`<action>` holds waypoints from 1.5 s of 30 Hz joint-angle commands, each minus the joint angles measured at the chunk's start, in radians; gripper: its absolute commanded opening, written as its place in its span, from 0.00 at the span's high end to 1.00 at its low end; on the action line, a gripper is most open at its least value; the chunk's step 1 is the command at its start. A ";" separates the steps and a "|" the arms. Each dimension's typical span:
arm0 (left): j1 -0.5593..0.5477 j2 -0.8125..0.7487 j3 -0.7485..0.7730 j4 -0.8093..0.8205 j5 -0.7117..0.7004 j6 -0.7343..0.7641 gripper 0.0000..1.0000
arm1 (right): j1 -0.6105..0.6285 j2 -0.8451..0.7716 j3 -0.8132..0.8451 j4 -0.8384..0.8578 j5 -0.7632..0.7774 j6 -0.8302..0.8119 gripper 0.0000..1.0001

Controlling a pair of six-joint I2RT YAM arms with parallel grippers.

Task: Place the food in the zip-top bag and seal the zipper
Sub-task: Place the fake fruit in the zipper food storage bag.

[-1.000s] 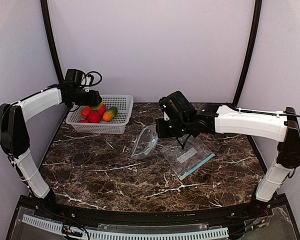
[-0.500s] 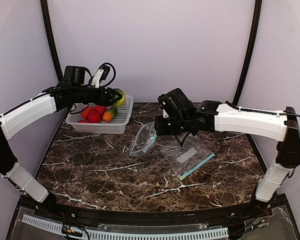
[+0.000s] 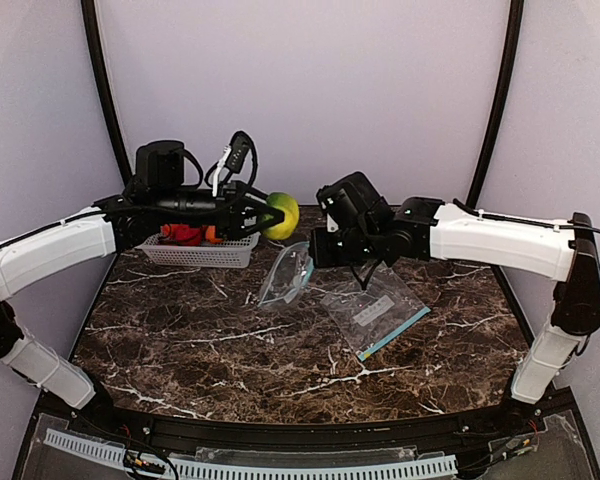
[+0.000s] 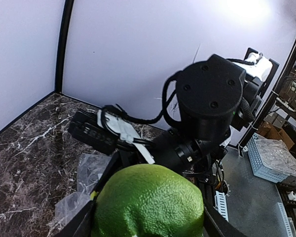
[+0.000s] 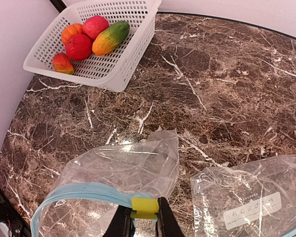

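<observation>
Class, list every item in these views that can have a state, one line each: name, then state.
green fruit: held in the air, not in a bag.
left gripper: jaws shut on the green fruit.
open bag: unsealed, mouth held open.
right gripper: jaws shut on the open bag's rim.
flat bag: lying flat, ungripped.
basket: upright, holding other fruits.

The left gripper (image 3: 272, 212), closed around the green-yellow fruit (image 3: 283, 214), has travelled from above the pile in the white basket (image 3: 195, 256), past the basket's right rim, to a position in the air beyond it. The fruit now hangs clear of the basket, near the raised mouth of the zip-top bag (image 3: 286, 280). The left arm (image 3: 50, 250) has stretched out rightward, and the bag mouth has shifted slightly left.
</observation>
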 commanded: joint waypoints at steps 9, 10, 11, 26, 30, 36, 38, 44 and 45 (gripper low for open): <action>-0.102 0.074 -0.064 -0.076 -0.010 0.086 0.45 | -0.039 0.011 0.011 -0.002 -0.094 0.007 1.00; -0.103 0.080 -0.065 -0.077 -0.017 0.087 0.45 | -0.039 0.011 0.010 -0.002 -0.095 0.008 1.00; -0.105 0.086 -0.065 -0.090 -0.023 0.088 0.45 | -0.040 0.009 0.008 -0.002 -0.098 0.008 1.00; -0.152 0.149 -0.006 -0.289 -0.334 0.222 0.45 | -0.053 0.006 -0.006 0.005 -0.164 0.002 1.00; -0.165 0.146 -0.006 -0.303 -0.434 0.236 0.46 | -0.052 0.011 -0.008 0.009 -0.192 -0.006 1.00; -0.169 0.137 -0.013 -0.301 -0.528 0.238 0.46 | -0.057 0.010 -0.027 0.010 -0.251 -0.017 1.00; -0.170 0.135 -0.018 -0.296 -0.546 0.237 0.46 | -0.059 0.008 -0.030 0.010 -0.272 -0.021 1.00; -0.179 0.123 -0.040 -0.277 -0.597 0.241 0.45 | -0.065 0.009 -0.045 0.019 -0.372 -0.034 1.00; -0.180 0.125 -0.040 -0.276 -0.595 0.244 0.45 | -0.067 0.009 -0.048 0.023 -0.385 -0.035 1.00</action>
